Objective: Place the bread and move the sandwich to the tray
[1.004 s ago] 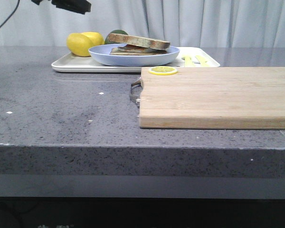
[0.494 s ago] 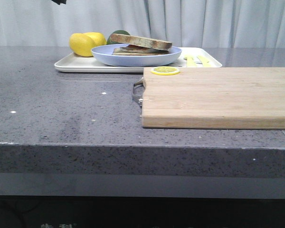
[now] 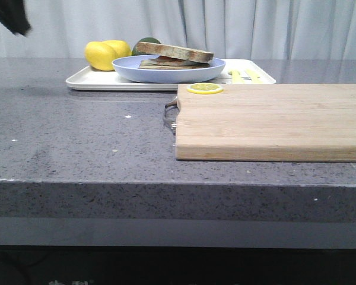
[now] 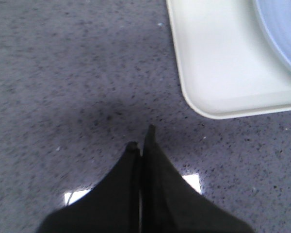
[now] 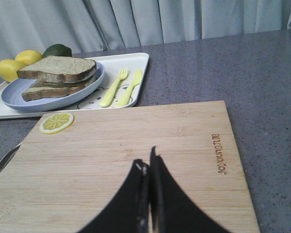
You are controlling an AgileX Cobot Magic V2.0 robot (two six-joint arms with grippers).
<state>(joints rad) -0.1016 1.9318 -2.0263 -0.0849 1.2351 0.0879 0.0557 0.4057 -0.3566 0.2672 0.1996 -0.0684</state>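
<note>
The sandwich [image 3: 173, 56] lies in a pale blue plate [image 3: 166, 72] on the white tray [image 3: 92, 80] at the back of the counter. A plain bread slice [image 5: 58, 68] lies on top of the stack, tilted; the egg is hidden. My left gripper [image 4: 141, 138] is shut and empty over the bare grey counter, just off the tray's corner [image 4: 218, 63]; the plate's rim [image 4: 281, 34] shows beside it. In the front view only a dark part of the left arm [image 3: 9, 15] shows at top left. My right gripper [image 5: 148, 158] is shut and empty above the wooden cutting board [image 5: 136, 141].
The cutting board [image 3: 273, 119] fills the right front of the counter, with a lemon slice [image 3: 204, 88] at its far left corner. Two lemons [image 3: 101, 54] and an avocado [image 3: 143, 43] sit behind the plate. A yellow fork and knife [image 5: 121, 87] lie on the tray's right end.
The left arm has moved leftward across the top of the front view to the far upper left corner. The sandwich, plate and tray have stayed put.
</note>
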